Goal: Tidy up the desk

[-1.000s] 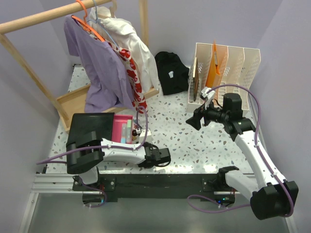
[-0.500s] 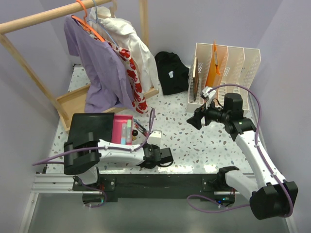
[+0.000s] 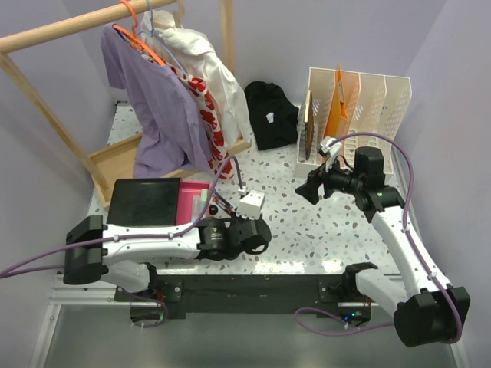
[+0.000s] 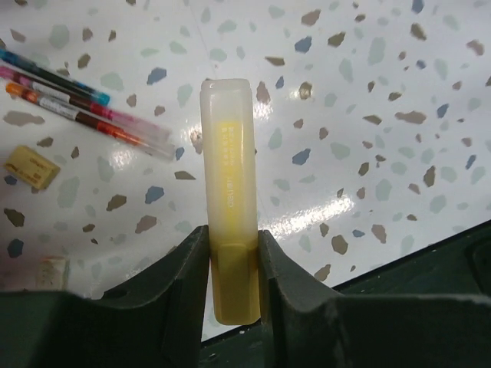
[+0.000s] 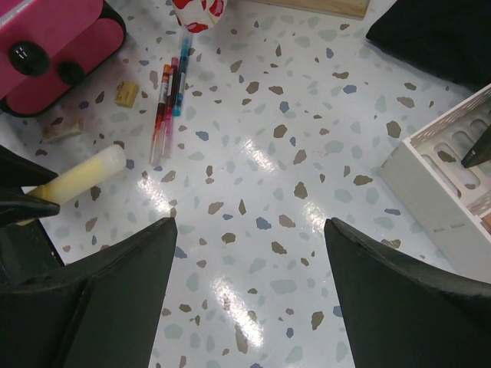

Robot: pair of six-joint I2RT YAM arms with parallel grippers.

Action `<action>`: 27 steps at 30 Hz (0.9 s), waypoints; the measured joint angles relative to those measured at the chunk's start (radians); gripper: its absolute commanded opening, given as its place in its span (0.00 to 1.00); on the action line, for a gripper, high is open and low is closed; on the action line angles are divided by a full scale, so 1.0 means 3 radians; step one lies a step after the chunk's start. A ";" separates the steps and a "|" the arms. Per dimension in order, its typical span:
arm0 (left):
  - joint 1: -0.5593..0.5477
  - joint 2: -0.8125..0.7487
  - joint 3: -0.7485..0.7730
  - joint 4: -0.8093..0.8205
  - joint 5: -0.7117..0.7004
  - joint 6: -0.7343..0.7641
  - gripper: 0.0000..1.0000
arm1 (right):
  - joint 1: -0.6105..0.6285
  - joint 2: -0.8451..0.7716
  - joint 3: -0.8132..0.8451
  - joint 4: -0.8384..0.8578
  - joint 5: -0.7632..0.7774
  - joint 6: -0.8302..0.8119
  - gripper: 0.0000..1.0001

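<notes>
This looks like a robotics lab cell staged as a home study. Plain lilac wall panels (image 3: 322, 31) close in a white terrazzo-patterned desk (image 3: 307, 222). A white left robot arm (image 3: 146, 241) and a white right robot arm (image 3: 399, 230) are bolted at its black metal front rail (image 3: 253, 287). On it stand a wooden clothes rack (image 3: 69, 28) and a cream slotted file sorter (image 3: 368, 100).

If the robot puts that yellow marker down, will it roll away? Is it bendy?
Probably stiff: the yellow marker sticks straight out of the left gripper without drooping. It looks like light plastic. Its sides look flattish, so on the shiny desk it may slide rather than roll.
</notes>
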 measured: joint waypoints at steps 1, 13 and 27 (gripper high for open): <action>0.0000 -0.0061 0.0032 -0.0008 -0.0032 0.0042 0.00 | 0.0000 0.0000 0.0000 0.0000 0.0000 0.0000 0.82; 0.0245 -0.0841 0.0313 -0.0521 -0.0537 0.0215 0.00 | -0.0019 0.0000 0.0000 0.0000 0.0001 0.0000 0.82; 0.0790 -0.1325 0.0046 -0.1320 -0.0876 0.0062 0.00 | -0.0022 0.0017 0.0000 -0.0001 0.0000 -0.0001 0.82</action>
